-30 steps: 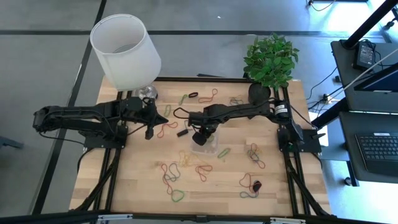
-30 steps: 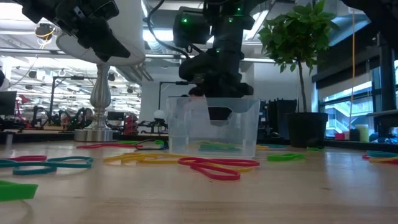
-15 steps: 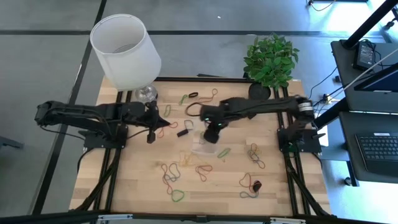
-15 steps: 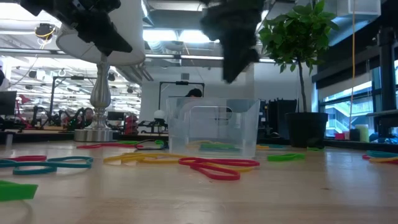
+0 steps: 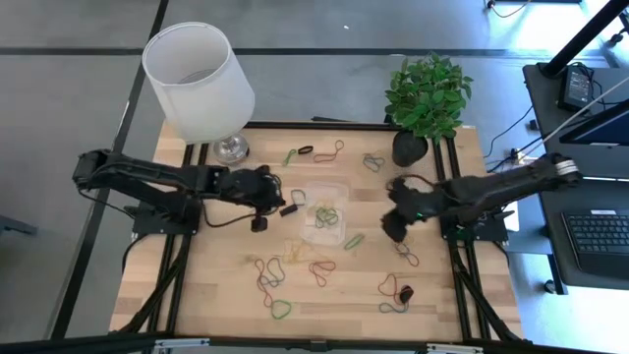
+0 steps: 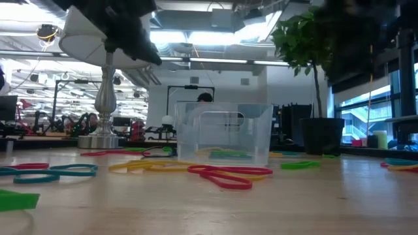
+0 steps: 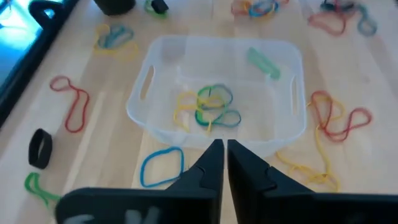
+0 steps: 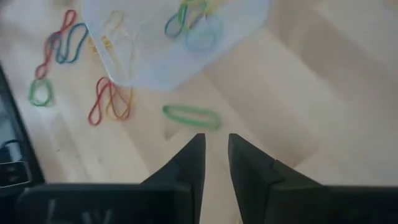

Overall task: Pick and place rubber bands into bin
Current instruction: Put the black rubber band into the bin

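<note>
Both arms hover between picks. The bin [image 5: 325, 209] on the tabletop holds a few bands [image 7: 210, 106]. The left end effector [image 7: 219, 163], pinched shut and empty, faces it closely. The right end effector [image 8: 215, 160], slightly open and empty, should next stay back at the right side.

- One small clear plastic rectangular bin [image 5: 325, 212] with rounded corners, on the wooden table [image 5: 216, 295].
- A tangle of yellow, green and blue rubber bands [image 7: 208, 107] in the bin; exact number unclear.
- Many loose coloured rubber bands [image 5: 273, 280] on the table.
- One white lampshade [image 5: 198, 81].
- One green potted plant [image 5: 427, 95].
- Two dark robot arms.
</note>
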Available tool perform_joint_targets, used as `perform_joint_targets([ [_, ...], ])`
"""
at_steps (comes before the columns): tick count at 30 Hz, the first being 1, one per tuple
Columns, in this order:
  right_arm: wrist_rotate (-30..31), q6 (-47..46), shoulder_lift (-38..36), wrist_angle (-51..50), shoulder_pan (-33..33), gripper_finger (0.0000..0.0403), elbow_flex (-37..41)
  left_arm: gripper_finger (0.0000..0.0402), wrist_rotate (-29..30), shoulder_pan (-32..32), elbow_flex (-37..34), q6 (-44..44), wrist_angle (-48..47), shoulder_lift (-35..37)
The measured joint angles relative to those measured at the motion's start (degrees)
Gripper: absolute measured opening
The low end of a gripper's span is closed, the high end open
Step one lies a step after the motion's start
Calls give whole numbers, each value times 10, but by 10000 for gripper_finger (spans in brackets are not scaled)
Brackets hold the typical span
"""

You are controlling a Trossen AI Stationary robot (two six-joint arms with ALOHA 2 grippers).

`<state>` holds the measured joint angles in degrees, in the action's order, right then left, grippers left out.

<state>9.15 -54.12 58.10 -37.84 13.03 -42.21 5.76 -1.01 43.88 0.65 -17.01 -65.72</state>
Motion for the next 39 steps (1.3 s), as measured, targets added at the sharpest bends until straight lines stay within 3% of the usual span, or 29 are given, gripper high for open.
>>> perform_joint_targets([
  [8,9,-102,-126,85,60,73,139,105,-4,16,10,33,-9,-103],
  [14,9,-84,-140,92,64,73,155,170,-4,24,10,56,-7,-179],
  [19,9,-43,-140,96,64,73,155,195,5,24,10,57,-9,-230],
  [24,9,-14,-140,95,64,73,155,196,51,24,10,62,4,-269],
  [32,9,13,-140,94,64,74,155,185,55,21,12,93,58,-311],
  [35,9,21,-140,93,64,74,155,162,53,17,12,107,64,-315],
  [39,8,23,-140,93,64,74,155,101,51,11,11,121,59,-310],
])
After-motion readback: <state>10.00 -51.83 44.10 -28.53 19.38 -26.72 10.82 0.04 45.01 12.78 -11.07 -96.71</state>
